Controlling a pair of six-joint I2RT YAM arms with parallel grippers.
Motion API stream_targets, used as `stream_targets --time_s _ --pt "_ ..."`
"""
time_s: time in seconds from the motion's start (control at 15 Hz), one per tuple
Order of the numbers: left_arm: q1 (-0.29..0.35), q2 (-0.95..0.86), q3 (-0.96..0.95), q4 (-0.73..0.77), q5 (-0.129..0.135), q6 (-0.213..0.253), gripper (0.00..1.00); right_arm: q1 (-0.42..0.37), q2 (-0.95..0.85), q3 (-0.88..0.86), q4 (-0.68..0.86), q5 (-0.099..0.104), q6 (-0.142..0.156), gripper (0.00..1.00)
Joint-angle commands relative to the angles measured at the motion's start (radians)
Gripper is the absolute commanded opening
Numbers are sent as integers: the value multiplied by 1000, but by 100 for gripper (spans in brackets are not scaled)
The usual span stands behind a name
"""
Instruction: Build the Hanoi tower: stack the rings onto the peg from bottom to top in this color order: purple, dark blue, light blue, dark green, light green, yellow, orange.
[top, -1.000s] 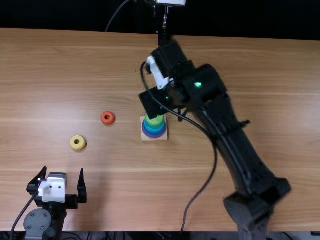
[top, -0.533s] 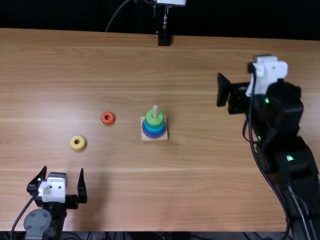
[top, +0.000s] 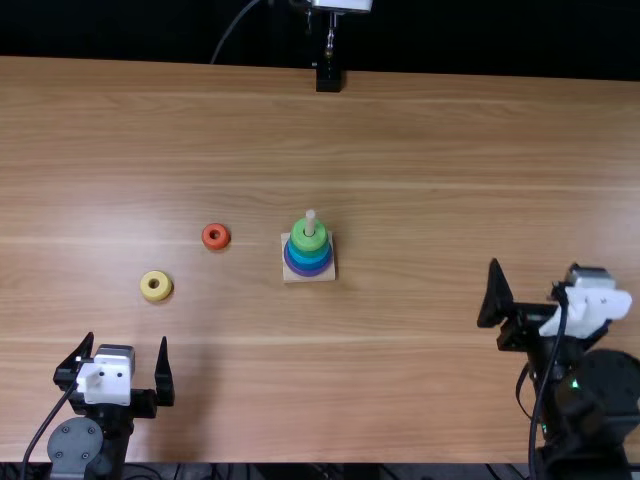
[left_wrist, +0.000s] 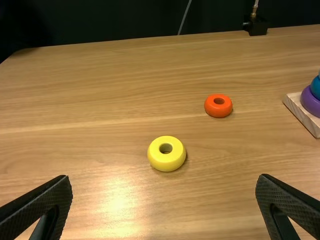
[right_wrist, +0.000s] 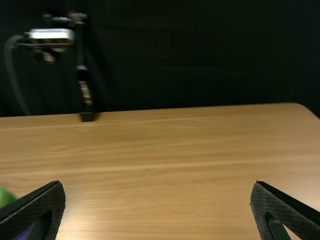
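Standing mid-desk: ring stack, its top greens blending, hard to separate.
Left wrist view: its edge is cropping the stack.
Right wrist view: a finger is partly covering it.
Yellow ring, orange ring: lying apart, left of the stack.
Left gripper, right gripper: both gaping wide, holding nothing.
Desk: wood grain is running crosswise.
Room: blackness is filling the far side.
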Motion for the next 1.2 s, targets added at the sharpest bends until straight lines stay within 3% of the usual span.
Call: stream_targets --time_s 0.0,0.33,0.6,1.0,1.07,1.13 --pt "-5 -12 -105 -80 8 -2 100 -11 -75 -96 27 4 1 100" --pt "-5 -12 -105 -80 8 -2 100 -14 -408 -372 57 -4 -1 100" --pt "-5 -12 -105 -80 8 -2 100 -34 -509 -458 55 -2 12 100" --pt "-3 -12 -105 -80 8 -2 100 -34 -592 -567 57 -5 -1 100" --pt "-5 -12 -105 -80 8 -2 100 -34 -592 -573 59 -11 -3 100" --pt "-5 -12 -105 -80 8 -2 100 -34 -592 -576 59 -42 -6 100"
